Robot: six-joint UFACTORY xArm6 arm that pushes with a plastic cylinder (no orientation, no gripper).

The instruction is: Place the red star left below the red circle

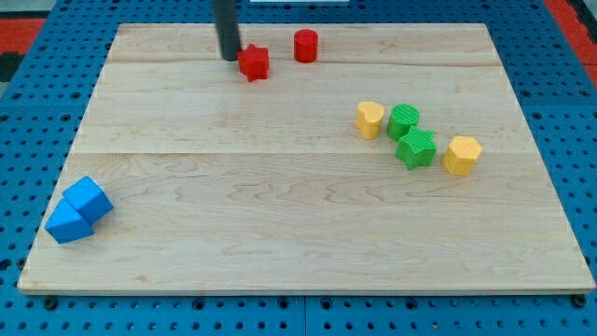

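Wooden worktop on blue pegboard, scanned from the view's left. Two blue blocks at bottom left, touching: one cube-like, the other just below-left of it, shape hard to call. Dark rod coming down from the view's top edge, my tip near the top of the worktop, just left of the red star, touching or nearly so; contact not resolvable. No jaws on this rig, just the plain rod, nothing held. Red star sitting left of and slightly below the red circle, small gap between them, both close to the worktop's top edge. Further right, mid-height, a cluster of four: yellow block with rounded top, exact shape unclear; green block just right of it, roundish; second green block, star-like, directly below-right of the first and touching it; yellow hexagon-like block rightmost, just beside that green one. Cluster well apart from the red pair and from the blue pair.
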